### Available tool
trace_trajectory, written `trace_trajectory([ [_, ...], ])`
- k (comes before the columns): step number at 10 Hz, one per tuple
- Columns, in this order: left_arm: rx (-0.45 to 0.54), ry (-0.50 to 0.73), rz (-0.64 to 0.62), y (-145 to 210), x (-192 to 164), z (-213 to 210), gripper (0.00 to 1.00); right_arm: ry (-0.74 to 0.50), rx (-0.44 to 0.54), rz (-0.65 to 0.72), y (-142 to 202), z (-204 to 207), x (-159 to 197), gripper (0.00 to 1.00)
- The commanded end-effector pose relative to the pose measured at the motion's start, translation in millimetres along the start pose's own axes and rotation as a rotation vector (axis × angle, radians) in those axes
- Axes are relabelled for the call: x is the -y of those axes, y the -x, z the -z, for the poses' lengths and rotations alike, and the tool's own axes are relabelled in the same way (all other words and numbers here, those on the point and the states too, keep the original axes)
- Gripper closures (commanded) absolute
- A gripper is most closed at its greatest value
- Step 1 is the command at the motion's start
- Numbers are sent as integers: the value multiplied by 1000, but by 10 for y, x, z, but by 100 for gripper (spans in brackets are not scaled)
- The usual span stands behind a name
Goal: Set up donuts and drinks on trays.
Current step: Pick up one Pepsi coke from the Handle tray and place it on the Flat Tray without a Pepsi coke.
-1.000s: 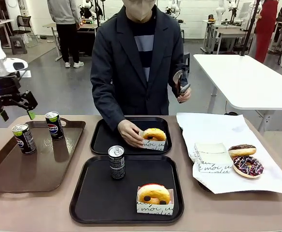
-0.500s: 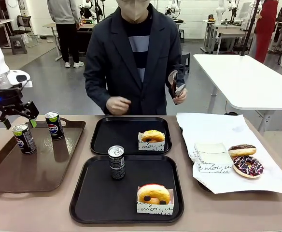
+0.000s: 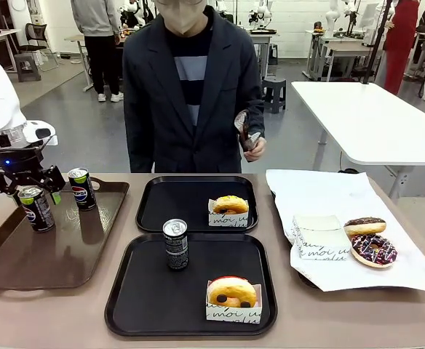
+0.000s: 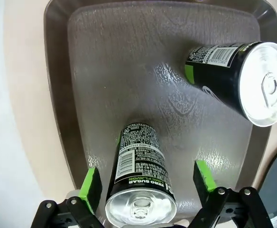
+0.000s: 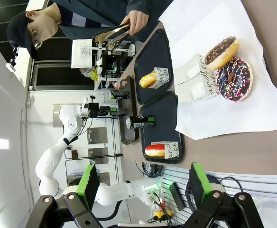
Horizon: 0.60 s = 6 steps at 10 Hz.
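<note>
My left gripper point(image 3: 25, 190) hangs open over the brown tray point(image 3: 60, 254), its green pads either side of the top of a black can point(image 3: 36, 209) without touching it. In the left wrist view that can point(image 4: 137, 171) stands between my fingers point(image 4: 91, 189), with a second, green-marked can point(image 4: 238, 80) beyond. A grey-black patterned can point(image 3: 175, 243) and a yellow donut point(image 3: 231, 291) in its holder sit on the near black tray point(image 3: 136, 298). The far black tray point(image 3: 165, 211) holds another yellow donut point(image 3: 231, 204). My right gripper point(image 5: 143, 185) is open in mid-air.
A person stands at the far side holding tongs point(image 3: 244, 131). On the white paper point(image 3: 322, 196) at the right lie a chocolate donut point(image 3: 364, 226), a sprinkled donut point(image 3: 374, 249) and an empty holder point(image 3: 318, 236). A white table point(image 3: 372, 116) stands behind at the right.
My left gripper has come down until its fingers flank the nearer can on the brown tray. The person let go of the far tray's donut, pulled the hand back and straightened up.
</note>
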<state>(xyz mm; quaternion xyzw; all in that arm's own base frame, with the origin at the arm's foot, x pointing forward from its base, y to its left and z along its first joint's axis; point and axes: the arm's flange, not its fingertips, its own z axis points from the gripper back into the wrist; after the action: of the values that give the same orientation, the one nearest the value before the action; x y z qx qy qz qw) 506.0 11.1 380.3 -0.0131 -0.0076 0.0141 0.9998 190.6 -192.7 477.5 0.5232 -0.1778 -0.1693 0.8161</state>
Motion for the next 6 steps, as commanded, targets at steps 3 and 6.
trace_trajectory([
  [3, 10, 16, -16, 4, -33, 26, 0, -26, 8, -17, -22, -2, -4, 0],
  [6, -9, 15, -8, 18, -31, 41, 18, -26, 8, -17, -22, -2, -4, 0],
])
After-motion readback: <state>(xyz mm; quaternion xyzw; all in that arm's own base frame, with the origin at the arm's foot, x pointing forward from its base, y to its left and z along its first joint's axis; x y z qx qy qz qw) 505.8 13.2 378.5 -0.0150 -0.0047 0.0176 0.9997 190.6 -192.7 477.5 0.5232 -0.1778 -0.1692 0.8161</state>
